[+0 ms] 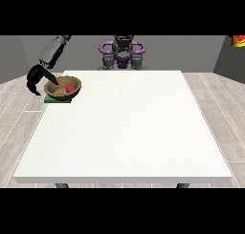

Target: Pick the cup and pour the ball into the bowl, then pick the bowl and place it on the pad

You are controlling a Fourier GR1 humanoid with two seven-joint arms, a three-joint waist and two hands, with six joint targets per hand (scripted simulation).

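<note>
A brown wooden bowl [62, 88] sits tilted on a green pad [57, 100] at the table's left edge, with a red ball [70, 88] inside it. The hand at the view's left [37, 78] hangs just left of the bowl, its black fingers spread and curving down; one finger reaches to the bowl's rim. The cup shows partly at the upper right corner. The other hand is out of sight.
The white table [129, 128] fills the middle of the view. The robot's torso [122, 52] stands behind the far edge. The red and yellow cup [239, 40] sits at the upper right corner, off the table.
</note>
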